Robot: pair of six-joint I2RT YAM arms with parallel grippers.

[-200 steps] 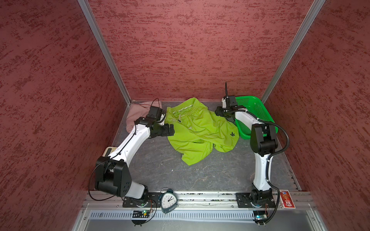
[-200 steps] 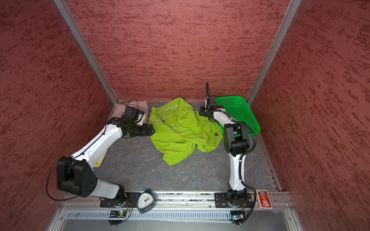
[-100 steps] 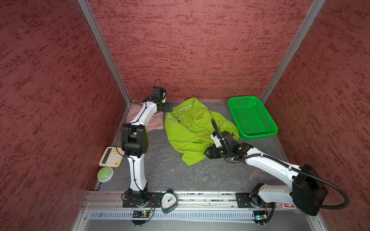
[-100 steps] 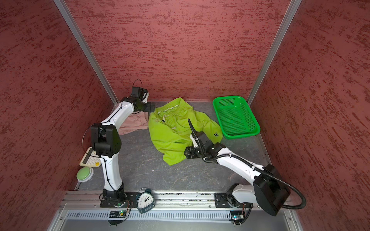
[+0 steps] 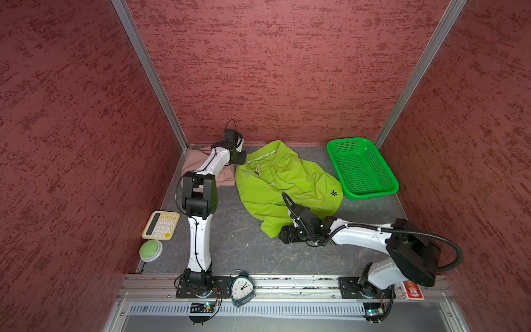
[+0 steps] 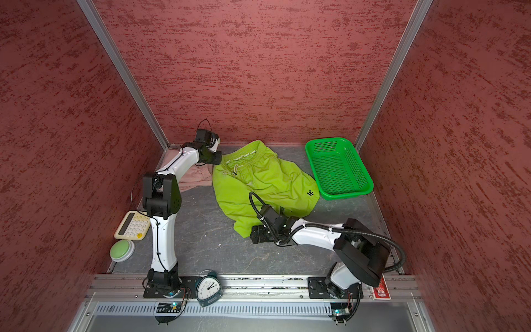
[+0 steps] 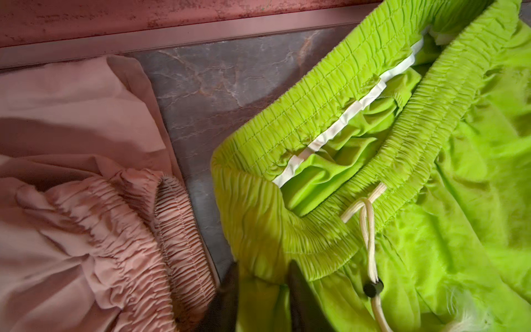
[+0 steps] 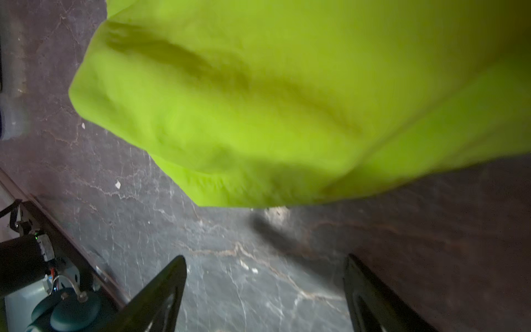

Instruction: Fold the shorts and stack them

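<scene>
- the lime green shorts [image 5: 287, 181] lie crumpled mid-table, with the gathered waistband toward the back wall, the pale drawstring [image 7: 367, 224] loose and the black logo [image 5: 334, 193] on the leg nearest the basket.
- the dusty pink shorts [image 7: 86, 201] are bunched in the back left corner, just beside the green pair, with a strip of bare table between the two waistbands.
- the left gripper [image 7: 263, 270] is closing above the corner of the green waistband, with no cloth pinched between its fingers.
- the right gripper [image 8: 265, 258] is spread wide and empty, low over the table just short of the near green hem.
- the bright green perforated basket [image 5: 370, 195] sits back right; the calculator [image 5: 161, 225], green button [image 5: 151, 250] and alarm clock [image 5: 242, 287] sit front left.
</scene>
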